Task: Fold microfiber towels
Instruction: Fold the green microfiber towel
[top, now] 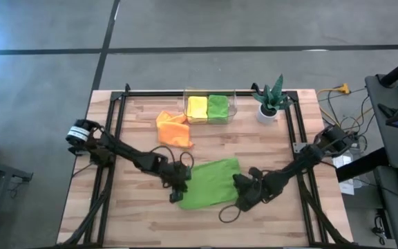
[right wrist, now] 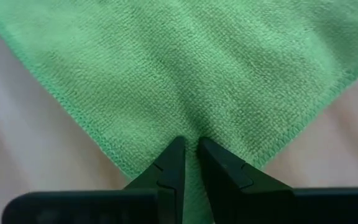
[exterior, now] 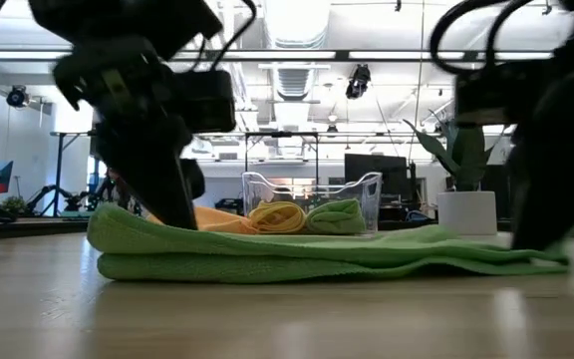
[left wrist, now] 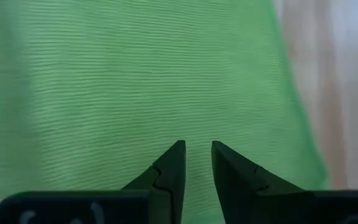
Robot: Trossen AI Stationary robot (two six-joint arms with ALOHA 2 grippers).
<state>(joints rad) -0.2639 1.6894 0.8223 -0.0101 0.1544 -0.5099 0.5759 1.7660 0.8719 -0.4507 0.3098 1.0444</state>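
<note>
A: How far along does the folding look?

B: About halfway, I'd judge. In the high view a clear plastic bin [top: 210,109] sits at the upper middle of the wooden table [top: 137,214], and inside it are a folded yellow microfiber cloth [top: 197,107] and a folded lime green microfiber cloth [top: 218,107], side by side. Those two look done.

A: And the rest?

B: A crumpled orange microfiber cloth [top: 173,128] lies just left of and below the bin, unfolded. The second lime green microfiber towel [top: 209,183] is in the lower middle of the frame, lying doubled over in the low view, with the fold bulging at its left end. So it seems to be in hand now, and the orange one is left.

A: Where are the arms?

B: Both reach inward and low. The left gripper [top: 177,187] is at the towel's left edge, the right gripper [top: 244,196] at its lower right corner.

A: Holding it?

B: The right wrist view shows the right gripper's fingers nearly closed, pinching that corner of the towel. In the left wrist view the left gripper's fingers stand slightly apart above green cloth; I can't tell whether they grip it.

A: Anything else?

B: A spiky green plant in a white pot [top: 269,102] at the upper right.
</note>
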